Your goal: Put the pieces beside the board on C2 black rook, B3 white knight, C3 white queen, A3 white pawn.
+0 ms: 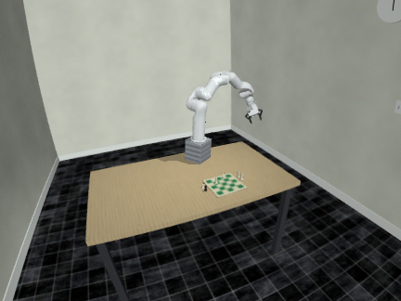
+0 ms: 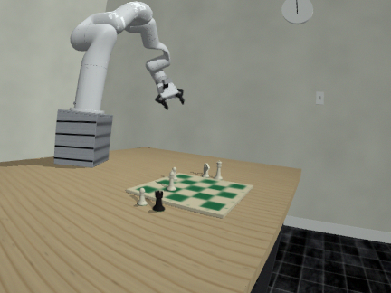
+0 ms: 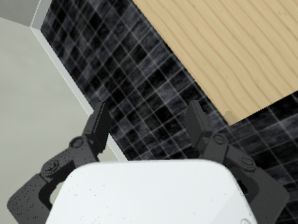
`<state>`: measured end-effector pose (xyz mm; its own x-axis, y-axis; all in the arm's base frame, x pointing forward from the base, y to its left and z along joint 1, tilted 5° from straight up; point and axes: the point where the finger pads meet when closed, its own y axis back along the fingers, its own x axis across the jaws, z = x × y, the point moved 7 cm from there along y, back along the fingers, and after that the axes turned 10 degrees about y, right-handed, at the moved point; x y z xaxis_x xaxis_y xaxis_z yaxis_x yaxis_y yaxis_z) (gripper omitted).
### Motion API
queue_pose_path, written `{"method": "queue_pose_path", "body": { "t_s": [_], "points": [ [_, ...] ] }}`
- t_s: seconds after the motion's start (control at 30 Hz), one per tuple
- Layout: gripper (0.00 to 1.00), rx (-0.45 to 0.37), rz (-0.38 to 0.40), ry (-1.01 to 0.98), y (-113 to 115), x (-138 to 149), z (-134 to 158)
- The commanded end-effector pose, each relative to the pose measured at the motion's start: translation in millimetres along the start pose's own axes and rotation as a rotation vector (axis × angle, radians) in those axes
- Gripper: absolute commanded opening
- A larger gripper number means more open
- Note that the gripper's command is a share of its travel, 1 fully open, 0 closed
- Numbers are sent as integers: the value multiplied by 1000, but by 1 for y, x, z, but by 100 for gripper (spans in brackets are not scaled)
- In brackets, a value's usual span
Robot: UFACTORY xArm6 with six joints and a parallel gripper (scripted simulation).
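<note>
A bare grey-walled room with a black tiled floor (image 2: 335,267) frames a wooden worktop (image 2: 90,244) where a small green-and-cream chessboard (image 2: 226,209) lies right of the middle. Four pieces wait off the board: the black rook (image 2: 158,201) and white pawn (image 2: 142,197) stand just beside its near-left edge, almost touching each other, while the white knight (image 2: 206,170) and white queen (image 2: 219,170) stand side by side beyond its far edge. Two more white pieces are upright on the board and must stay put. High above and well apart from all of them, the gripper (image 2: 170,98) hangs with its jaws spread fully wide and holding nothing. No piece has been placed yet, so the task looks to be at its start. The likeliest trouble lies in the pairs: jaws coming down on the rook could knock the pawn, and the same holds for knight and queen; a carried piece could also clip the standing white pieces. The letters and digits on the board's edge are too small to read, so squares cannot be told. The wrist view shows only the fingers, floor and a worktop corner, with no board.
</note>
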<state>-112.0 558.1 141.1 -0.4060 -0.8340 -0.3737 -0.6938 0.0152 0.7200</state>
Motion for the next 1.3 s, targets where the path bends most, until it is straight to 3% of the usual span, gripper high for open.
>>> {"method": "queue_pose_path", "body": {
  "t_s": [0.0, 0.1, 0.13, 0.2, 0.23, 0.3, 0.33, 0.4, 0.43, 0.47, 0.5, 0.53, 0.67, 0.73, 0.83, 0.87, 0.9, 0.93, 0.97, 1.0, 1.03, 1.07, 1.1, 1.13, 1.23, 1.27],
  "points": [
    [100, 96, 54, 2, -51, -31, -14],
    [100, 96, 54, 2, -51, -31, -14],
    [100, 170, 109, 7, -93, -47, -31],
    [100, 170, 109, 7, -93, -47, -31],
    [100, 239, 168, 14, -121, -55, -45],
    [100, 239, 168, 14, -134, -59, -50],
    [100, 301, 229, 21, -158, -64, -64],
    [100, 301, 229, 21, -172, -68, -71],
    [100, 357, 292, 29, -197, -70, -85],
    [100, 357, 292, 29, -209, -72, -91],
    [100, 357, 292, 29, -209, -72, -91],
    [100, 407, 355, 37, -235, -73, -108],
    [100, 407, 355, 37, -243, -74, -112],
    [100, 490, 480, 52, -297, -70, -150],
    [100, 490, 480, 52, -302, -70, -153],
    [100, 523, 539, 59, -328, -64, -173],
    [100, 523, 539, 59, -328, -64, -173],
    [100, 552, 596, 66, -351, -58, -191],
    [100, 552, 596, 66, -351, -58, -191],
    [100, 576, 650, 73, -372, -51, -207],
    [100, 576, 650, 73, -372, -51, -207],
    [100, 597, 699, 79, -390, -43, -222],
    [100, 597, 699, 79, -390, -43, -222],
    [100, 613, 745, 84, -405, -35, -236],
    [100, 613, 745, 84, -405, -35, -236],
    [100, 627, 787, 88, -419, -28, -248]
  ]
}}
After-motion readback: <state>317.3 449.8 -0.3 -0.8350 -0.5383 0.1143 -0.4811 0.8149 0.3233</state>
